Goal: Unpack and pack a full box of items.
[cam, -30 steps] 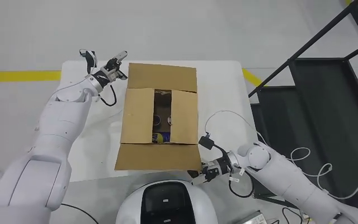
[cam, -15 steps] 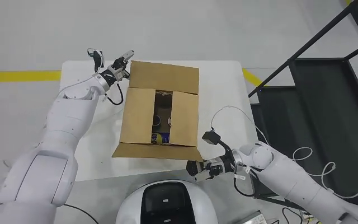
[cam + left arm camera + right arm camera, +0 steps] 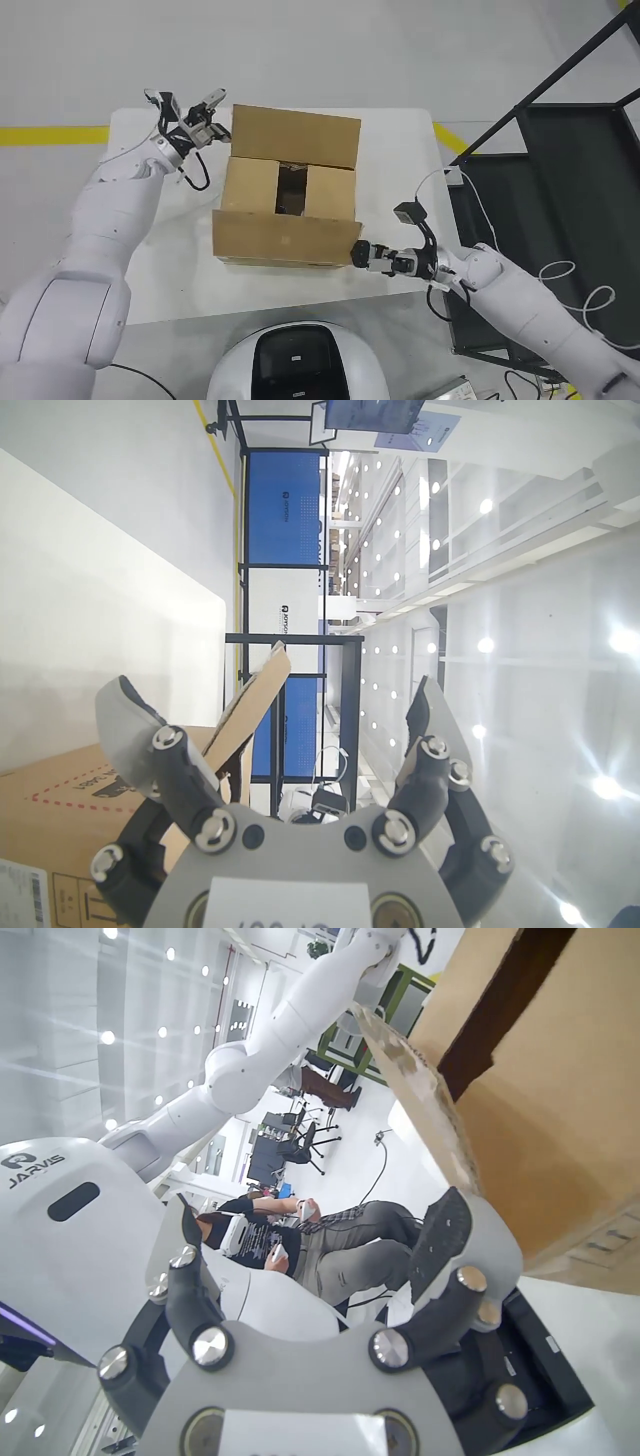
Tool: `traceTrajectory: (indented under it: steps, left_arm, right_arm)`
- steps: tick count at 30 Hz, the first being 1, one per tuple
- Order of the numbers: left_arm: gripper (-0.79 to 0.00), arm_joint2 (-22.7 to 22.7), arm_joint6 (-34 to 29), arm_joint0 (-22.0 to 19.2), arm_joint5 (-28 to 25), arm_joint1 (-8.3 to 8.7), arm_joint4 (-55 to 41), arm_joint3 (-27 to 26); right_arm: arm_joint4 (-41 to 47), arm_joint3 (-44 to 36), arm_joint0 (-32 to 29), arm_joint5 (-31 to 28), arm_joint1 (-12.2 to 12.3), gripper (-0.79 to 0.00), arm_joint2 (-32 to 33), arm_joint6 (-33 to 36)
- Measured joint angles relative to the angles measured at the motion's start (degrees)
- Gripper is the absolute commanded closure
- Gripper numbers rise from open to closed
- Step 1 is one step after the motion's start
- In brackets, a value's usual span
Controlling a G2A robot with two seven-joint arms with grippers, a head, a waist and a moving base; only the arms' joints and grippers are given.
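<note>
Matt brown cardboard box [image 3: 285, 238], smooth tbl [image 3: 395, 150]

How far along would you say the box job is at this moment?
Done: both side flaps lie over the box. In hand: open right gripper at the upright near flap, open left gripper by the far flap. Left, seemingly: folding both down.

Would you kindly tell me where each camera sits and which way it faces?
Top view: above the arms, looking down at the white table and the cardboard box; both arms show, left gripper at the box's far corner, right gripper at its near flap.
Left wrist view: on the left wrist, looking past its open fingers along the box into the hall.
Right wrist view: on the right wrist, looking past its open fingers at the box's flap edge; the left arm shows beyond.
Shared: all three show the box.
</note>
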Motion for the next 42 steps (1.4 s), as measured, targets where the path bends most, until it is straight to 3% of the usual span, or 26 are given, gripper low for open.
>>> traceTrajectory:
  steps: [17,30,42]
  left_arm:
    - [-0.785,-5.7,-21.0,4.5,-0.2,3.65,-6.0,-7.7]
    - [-0.785,-7.1,-22.9,13.4,1.9,7.39,-0.6,-20.1]
    - [-0.785,-8.5,-22.8,17.2,1.8,9.39,1.2,-26.2]
  right_arm:
    - [-14.2,0.7,1.2,5.9,-2.9,-0.785,0.1,-10.6]
    - [-14.7,-1.4,1.2,7.4,-3.2,-0.785,3.7,-10.9]
    - [-9.4,2.2,7.2,17.4,-5.1,-0.785,3.6,-7.6]
